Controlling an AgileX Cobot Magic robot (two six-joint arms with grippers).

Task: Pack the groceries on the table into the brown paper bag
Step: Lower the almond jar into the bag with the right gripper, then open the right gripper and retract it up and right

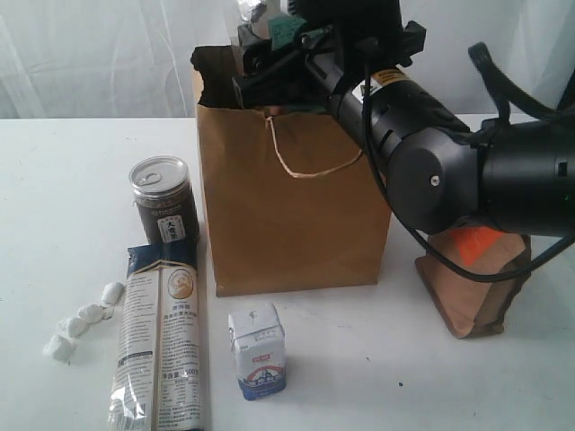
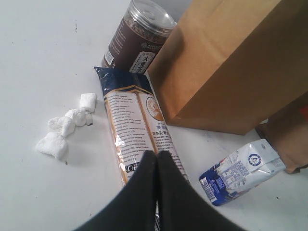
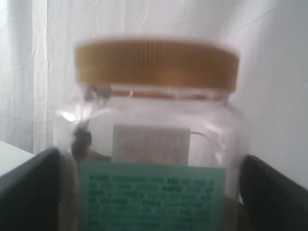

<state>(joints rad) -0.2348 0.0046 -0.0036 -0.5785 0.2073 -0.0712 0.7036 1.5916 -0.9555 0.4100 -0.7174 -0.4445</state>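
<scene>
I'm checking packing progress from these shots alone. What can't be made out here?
- Inside the brown paper bag: exterior view, hidden by its wall and the right arm.
- Orange-labelled brown pouch: exterior view, top behind the right arm.
- Gold-lidded clear jar: right wrist view, label blurred, jaws' contact unclear.
- Long noodle packet: left wrist view, end behind the left gripper.

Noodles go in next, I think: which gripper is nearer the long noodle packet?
Left. The left gripper is still short of the long noodle packet; the right gripper is up above the brown paper bag.
</scene>
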